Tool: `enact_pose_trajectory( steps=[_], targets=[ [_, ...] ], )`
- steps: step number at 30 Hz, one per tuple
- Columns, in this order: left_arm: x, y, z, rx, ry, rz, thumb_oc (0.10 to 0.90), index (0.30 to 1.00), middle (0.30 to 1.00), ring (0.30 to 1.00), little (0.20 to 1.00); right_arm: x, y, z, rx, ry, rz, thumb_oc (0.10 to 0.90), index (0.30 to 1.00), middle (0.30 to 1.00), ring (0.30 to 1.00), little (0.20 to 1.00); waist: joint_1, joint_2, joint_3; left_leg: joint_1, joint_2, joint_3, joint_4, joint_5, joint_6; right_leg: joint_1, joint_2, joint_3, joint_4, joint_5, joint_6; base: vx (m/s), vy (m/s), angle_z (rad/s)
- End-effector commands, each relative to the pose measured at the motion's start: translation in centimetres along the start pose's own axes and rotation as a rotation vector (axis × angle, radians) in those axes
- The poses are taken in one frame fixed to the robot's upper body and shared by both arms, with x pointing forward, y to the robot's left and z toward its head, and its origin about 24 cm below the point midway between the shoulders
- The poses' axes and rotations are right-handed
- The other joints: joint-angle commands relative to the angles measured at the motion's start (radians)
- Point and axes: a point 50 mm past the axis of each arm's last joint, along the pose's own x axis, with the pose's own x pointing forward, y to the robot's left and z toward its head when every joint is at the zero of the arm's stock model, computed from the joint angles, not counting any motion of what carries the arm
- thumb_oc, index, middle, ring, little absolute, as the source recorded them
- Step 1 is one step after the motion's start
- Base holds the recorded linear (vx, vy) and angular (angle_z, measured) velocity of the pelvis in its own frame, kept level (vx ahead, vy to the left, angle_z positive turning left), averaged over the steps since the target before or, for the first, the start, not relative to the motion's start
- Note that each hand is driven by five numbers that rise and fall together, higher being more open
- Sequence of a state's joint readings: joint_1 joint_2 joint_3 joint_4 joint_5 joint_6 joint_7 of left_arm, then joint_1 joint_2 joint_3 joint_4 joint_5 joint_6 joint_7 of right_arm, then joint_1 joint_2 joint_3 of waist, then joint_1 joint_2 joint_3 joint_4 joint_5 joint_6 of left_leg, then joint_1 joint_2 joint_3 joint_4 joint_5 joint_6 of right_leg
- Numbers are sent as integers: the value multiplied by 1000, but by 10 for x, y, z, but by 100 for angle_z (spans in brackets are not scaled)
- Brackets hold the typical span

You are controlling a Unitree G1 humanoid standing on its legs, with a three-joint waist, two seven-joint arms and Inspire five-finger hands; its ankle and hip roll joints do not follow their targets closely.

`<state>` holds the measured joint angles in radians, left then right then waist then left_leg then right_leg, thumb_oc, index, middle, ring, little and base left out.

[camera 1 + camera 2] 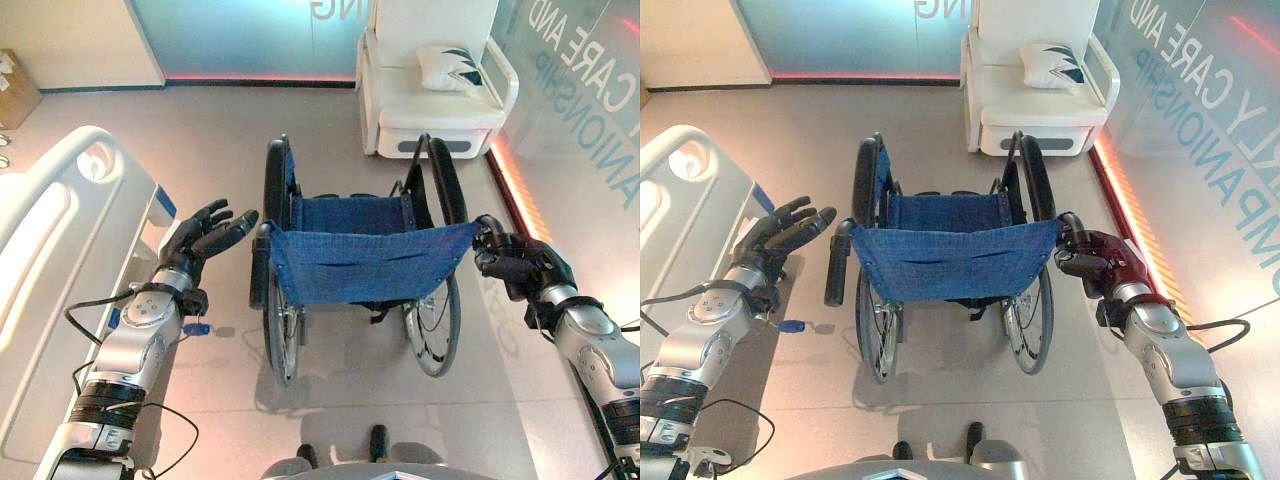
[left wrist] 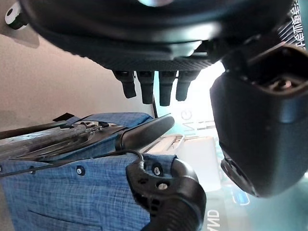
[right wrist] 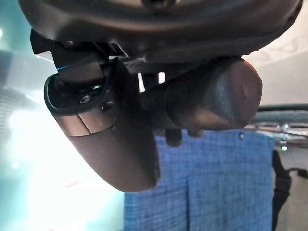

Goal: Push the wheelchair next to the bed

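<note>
Wheelchair (image 1: pixel 360 260) is sitting mid-floor, blue back nearest the robot, seat pointing to 12 o'clock toward the white armchair (image 1: pixel 435 85). Bed (image 1: pixel 60 230) is lying at 9 o'clock. Right hand (image 1: pixel 515 262) is gripping the right push handle (image 3: pixel 207 101); left hand (image 1: pixel 205 235) is hovering open-fingered just beside the left push handle (image 1: pixel 260 265), apart.

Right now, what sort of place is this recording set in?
Probably a care or hospital-style demo room. A white bed with moulded plastic side rails stands at the left, a folding wheelchair with a blue fabric back is in the middle, and a white padded armchair holding a patterned cushion sits by the far wall.
</note>
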<state>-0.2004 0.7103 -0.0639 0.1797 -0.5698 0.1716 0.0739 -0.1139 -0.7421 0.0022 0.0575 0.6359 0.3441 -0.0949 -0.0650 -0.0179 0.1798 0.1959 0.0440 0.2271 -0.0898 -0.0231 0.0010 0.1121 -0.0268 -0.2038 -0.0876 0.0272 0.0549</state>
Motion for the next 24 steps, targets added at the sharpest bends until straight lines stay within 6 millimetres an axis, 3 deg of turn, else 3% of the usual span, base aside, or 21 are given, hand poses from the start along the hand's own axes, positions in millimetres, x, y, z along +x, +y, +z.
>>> enact_pose_trajectory(
  steps=[1,5,9,15,24],
  targets=[
    [8,6,43,-101,-159,-7,800,900,900,900,900,5,12,33,72,-183,92,400,300,300,300,300,21,-2,-54,-77,-31,42,16,-1,-22,-29,-30,-52,79,-58,69,0,0,0],
    [6,-8,39,-152,-133,-92,800,900,900,900,900,4,13,28,79,-177,87,400,300,300,300,300,23,2,-49,-80,-28,42,17,1,-24,-28,-30,-57,78,-59,67,0,0,0],
    [3,-12,37,-96,-84,-141,800,900,900,900,900,2,15,27,82,-170,84,400,300,300,300,300,26,8,-41,-87,-26,41,22,5,-26,-29,-30,-60,81,-60,65,0,0,0],
    [-1,-12,39,-73,-34,-240,800,900,900,900,900,1,13,26,74,-160,81,400,300,300,300,300,28,19,-40,-88,-25,38,21,9,-30,-27,-28,-63,76,-59,63,0,0,0],
    [-1,0,41,117,72,-291,800,900,900,900,900,3,13,27,64,-135,93,400,300,300,300,300,29,36,-48,-89,-22,30,20,17,-39,-16,-25,-76,67,-62,59,0,0,0]
  ],
)
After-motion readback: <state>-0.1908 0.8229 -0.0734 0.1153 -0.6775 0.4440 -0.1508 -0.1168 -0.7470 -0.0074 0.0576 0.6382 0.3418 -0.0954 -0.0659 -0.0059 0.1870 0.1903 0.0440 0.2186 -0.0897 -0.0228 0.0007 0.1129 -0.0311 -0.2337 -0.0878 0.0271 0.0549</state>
